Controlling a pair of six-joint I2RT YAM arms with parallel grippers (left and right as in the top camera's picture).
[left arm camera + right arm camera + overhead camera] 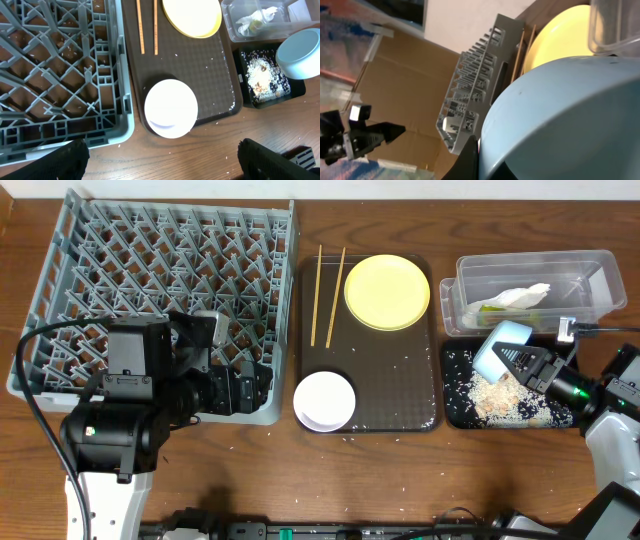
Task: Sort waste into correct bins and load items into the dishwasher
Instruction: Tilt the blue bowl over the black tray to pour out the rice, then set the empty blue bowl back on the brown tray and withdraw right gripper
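Overhead: my right gripper [508, 360] clamps one glossy light blue bowl [500, 343].
Two thin wooden chopsticks [328, 282] left of it; left gripper [240, 388] gapes.

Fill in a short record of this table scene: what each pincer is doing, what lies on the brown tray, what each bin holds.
Left pincer: open, empty, over the near right corner of the large grey plastic dish rack
Right pincer: shut on the light blue bowl, tipped over the shallow black rectangular tray
Brown serving tray: two thin wooden chopsticks, round yellow plate, white bowl
Black tray: whitish rice scraps
Clear rectangular plastic tub: crumpled white paper napkin
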